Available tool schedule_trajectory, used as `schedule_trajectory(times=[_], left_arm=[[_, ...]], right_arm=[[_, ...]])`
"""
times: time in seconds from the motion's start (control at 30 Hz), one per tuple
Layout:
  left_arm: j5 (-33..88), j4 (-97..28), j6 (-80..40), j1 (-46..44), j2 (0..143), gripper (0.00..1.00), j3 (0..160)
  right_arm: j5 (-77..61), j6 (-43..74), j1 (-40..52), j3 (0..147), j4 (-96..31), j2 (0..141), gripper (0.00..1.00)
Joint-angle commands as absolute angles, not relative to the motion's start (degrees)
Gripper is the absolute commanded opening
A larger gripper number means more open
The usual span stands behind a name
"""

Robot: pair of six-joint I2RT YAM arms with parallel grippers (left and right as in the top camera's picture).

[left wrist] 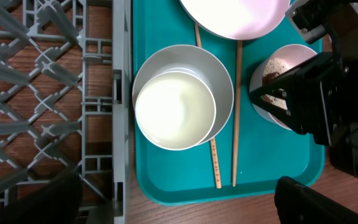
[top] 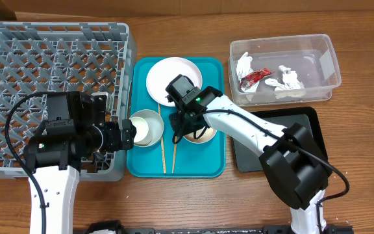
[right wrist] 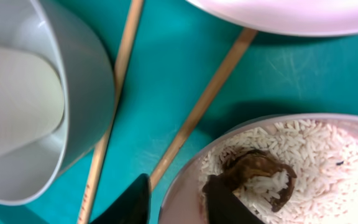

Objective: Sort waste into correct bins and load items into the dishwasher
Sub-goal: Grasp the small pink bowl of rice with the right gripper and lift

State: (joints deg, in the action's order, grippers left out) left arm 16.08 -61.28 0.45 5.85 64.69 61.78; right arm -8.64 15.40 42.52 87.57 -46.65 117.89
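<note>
Looking down your right gripper, you have 1 finger outside the small white dish and 1 inside it, with the rim running up through the gap. The jaws stand narrowly apart. I cannot tell whether they bite the rim yet.

The brown lump lies just past the inner finger, on the rice, so the waste is on the far side of the claw. The dish is round, so no long axis matters here. What counts is that the rim crosses the line of the jaws.

The dish sits on the right half of the teal tray. The 2 chopsticks lie just left of it, long axes running from the tray's near edge to its far edge. The grey bowl with the small white cup inside takes the left half, and the plate sits at the far end.

Your right arm slants in over the tray's right edge, wrist pointing down. The left gripper is spread wide at the tray's left edge, pointing mostly down, facing the bowl and holding nothing.

The black tray lies just right of the teal tray, and the clear tub sits off its far right corner. I judge the right arm is the nearer one to carry the dish there.
</note>
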Motion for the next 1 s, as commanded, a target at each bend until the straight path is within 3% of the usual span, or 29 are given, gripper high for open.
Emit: schedule_trajectory(times=[0.0, 0.63, 0.97], left_arm=[[15.88, -61.25, 1.76, 5.61, 64.84, 1.0, 63.16], [15.88, -61.32, 1.76, 5.61, 64.84, 1.0, 63.16], [15.86, -61.47, 1.76, 5.61, 64.84, 1.0, 63.16]], right_arm=[[-7.97, 16.8, 42.81, 87.2, -46.37, 119.46, 0.25], [-7.99, 19.59, 42.87, 86.02, -47.92, 119.5, 0.04], [-7.53, 19.55, 41.47, 91.9, -55.83, 113.49, 0.04]])
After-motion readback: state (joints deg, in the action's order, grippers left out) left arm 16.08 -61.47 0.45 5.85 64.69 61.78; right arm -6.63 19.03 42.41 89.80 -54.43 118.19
